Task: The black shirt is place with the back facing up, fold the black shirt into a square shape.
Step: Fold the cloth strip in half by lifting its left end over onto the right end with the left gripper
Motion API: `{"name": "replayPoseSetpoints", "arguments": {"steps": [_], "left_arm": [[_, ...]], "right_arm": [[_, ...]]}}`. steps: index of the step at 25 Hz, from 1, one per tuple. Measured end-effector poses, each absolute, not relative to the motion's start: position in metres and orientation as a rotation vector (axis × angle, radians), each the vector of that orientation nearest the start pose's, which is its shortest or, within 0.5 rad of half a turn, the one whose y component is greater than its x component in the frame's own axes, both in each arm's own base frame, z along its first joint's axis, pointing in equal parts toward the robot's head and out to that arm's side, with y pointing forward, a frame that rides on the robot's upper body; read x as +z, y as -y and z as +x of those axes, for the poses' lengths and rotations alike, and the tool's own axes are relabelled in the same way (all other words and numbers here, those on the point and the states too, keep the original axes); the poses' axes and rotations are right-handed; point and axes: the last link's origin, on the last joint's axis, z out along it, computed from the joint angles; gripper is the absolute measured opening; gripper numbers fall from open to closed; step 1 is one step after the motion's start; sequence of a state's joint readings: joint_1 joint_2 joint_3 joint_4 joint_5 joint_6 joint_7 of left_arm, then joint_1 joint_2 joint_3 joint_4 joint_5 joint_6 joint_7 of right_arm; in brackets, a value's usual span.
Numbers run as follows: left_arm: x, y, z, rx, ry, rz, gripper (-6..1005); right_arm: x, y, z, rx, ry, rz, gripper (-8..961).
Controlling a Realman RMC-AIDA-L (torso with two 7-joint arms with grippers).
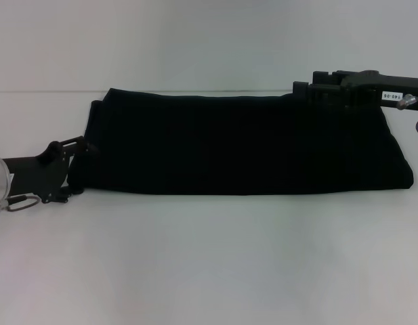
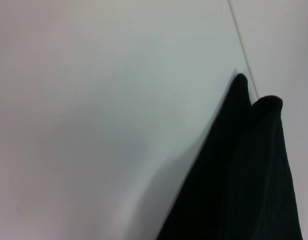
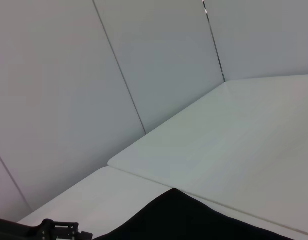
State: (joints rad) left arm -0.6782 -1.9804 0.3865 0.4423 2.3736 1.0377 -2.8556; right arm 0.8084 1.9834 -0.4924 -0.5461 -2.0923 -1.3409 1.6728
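Note:
The black shirt (image 1: 242,145) lies on the white table (image 1: 209,257) as a long folded band running left to right. No lettering shows on it. My left gripper (image 1: 78,168) sits at the band's lower left corner, its fingers (image 1: 80,144) spread apart at the cloth's edge. The left wrist view shows that end of the shirt (image 2: 248,180) lying flat, with two rounded corners. My right gripper (image 1: 309,92) hangs over the band's far edge toward the right end, black against black cloth. Its wrist view catches only an edge of the shirt (image 3: 193,220).
A seam in the table runs just behind the shirt, with more white tabletop beyond. Bare tabletop spreads in front of the band. The seam between two table panels (image 3: 158,182) shows in the right wrist view.

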Motion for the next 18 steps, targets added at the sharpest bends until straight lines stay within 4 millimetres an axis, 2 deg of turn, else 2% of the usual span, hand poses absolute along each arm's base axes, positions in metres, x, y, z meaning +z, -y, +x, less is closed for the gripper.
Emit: {"name": "replayPoseSetpoints", "arguments": {"steps": [18], "left_arm": [[0.0273, -0.3937, -0.3344, 0.974, -2.949, 1.720, 920]], "right_arm": [[0.0421, -0.4252, 0.2171, 0.725, -0.859, -2.497, 750]]}}
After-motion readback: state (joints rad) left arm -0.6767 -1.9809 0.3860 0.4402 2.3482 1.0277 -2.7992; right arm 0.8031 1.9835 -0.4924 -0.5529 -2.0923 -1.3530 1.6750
